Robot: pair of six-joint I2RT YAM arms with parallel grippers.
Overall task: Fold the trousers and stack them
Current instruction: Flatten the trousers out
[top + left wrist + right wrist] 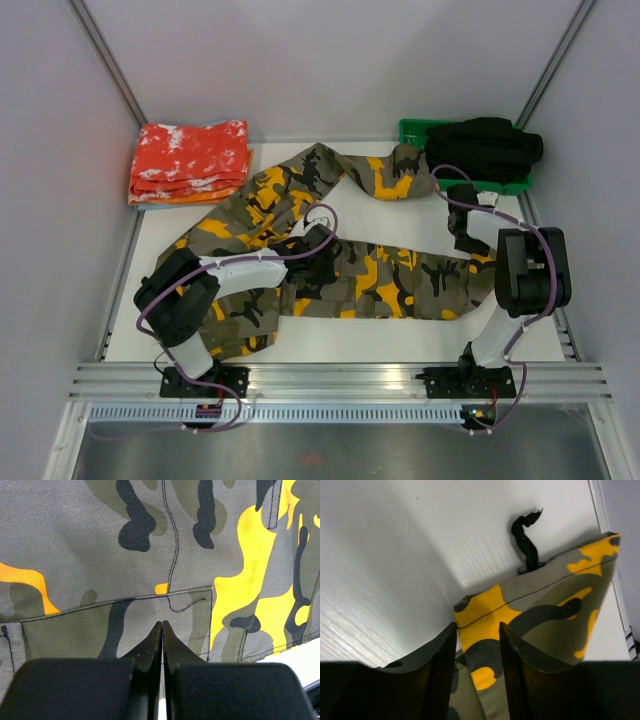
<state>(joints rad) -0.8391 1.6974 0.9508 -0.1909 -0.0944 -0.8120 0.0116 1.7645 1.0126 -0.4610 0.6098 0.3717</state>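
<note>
The left claw [162, 627] is pressed together over the olive-black-yellow camouflage cloth trousers [75, 555]; the right claw [477, 630], spread astride the cuff [485, 610], might catch one layer.

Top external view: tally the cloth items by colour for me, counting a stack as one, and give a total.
Olive-grey, black and yellow-orange camouflage cloth trousers: 1
Red-orange white-speckled folded cloth stack: 1 (layers cannot be counted)
Plain black garment, lying in the green tray: 1
Total: 3
</note>
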